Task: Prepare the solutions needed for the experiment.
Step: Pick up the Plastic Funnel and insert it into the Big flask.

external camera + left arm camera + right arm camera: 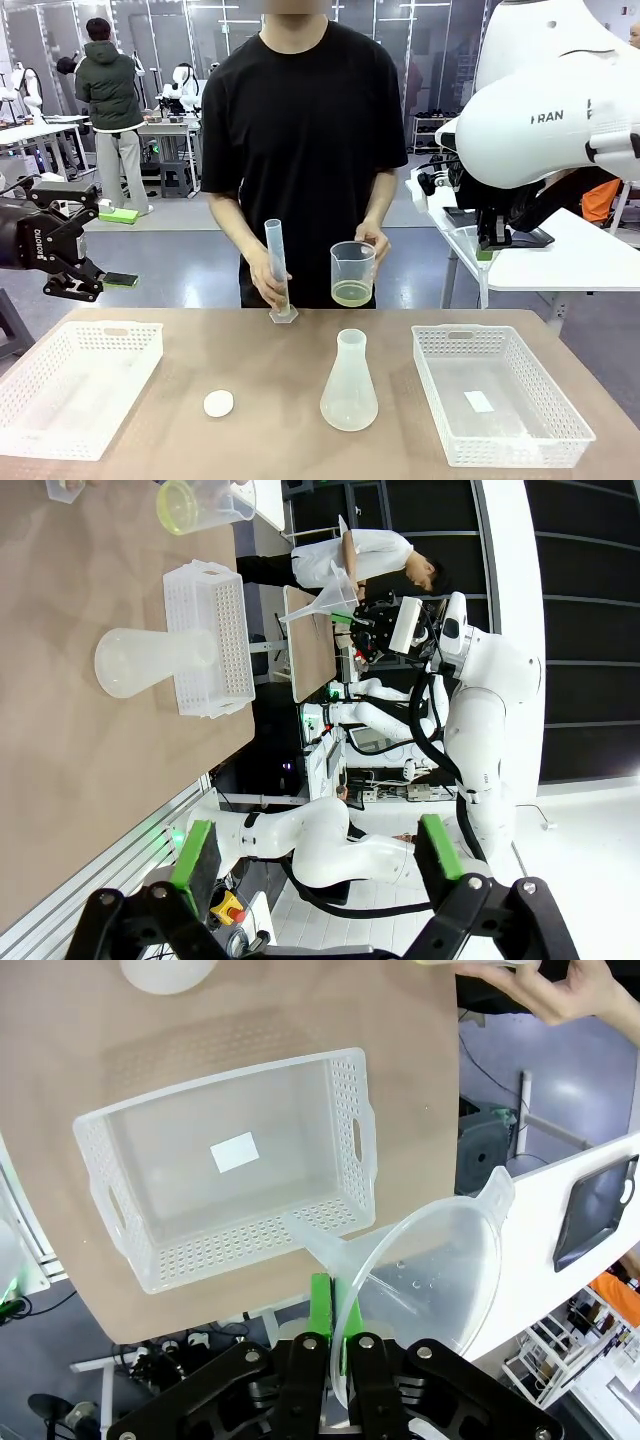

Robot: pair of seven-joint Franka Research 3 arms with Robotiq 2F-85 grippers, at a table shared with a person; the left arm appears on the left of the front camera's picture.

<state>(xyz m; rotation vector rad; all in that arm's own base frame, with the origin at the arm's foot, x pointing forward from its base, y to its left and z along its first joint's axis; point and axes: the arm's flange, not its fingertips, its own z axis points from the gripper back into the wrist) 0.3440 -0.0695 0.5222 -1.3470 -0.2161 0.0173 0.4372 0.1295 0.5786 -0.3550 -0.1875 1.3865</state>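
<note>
— Where are the solutions (352, 293)?

— They are a shallow pale yellow-green layer in the bottom of a clear beaker (353, 262). The person (300, 120) holds it up in one hand (376, 243) over the far edge of the table (270, 365). The other hand (264, 278) grips a measuring cylinder (275, 245) that stands upright on the table just beside the beaker.

— What lies between the arms and that?

— A frosted conical flask (349, 385) stands upright mid-table, on the robot's side of the beaker. A small white cap (218, 403) lies flat to its left, apart from it. The left basket (75, 385) and the right basket (500, 400), both of white mesh, flank them. The right one has a white label on its floor.

— And the grippers?

— The left gripper (105, 245) hangs off the table's left side, above the left basket, fingers wide apart with nothing between them. The right gripper (333, 1322) is raised past the table's right edge, beyond the right basket. Its fingers are clamped on the rim of a clear funnel (430, 1260), whose spout points toward that basket.
</note>
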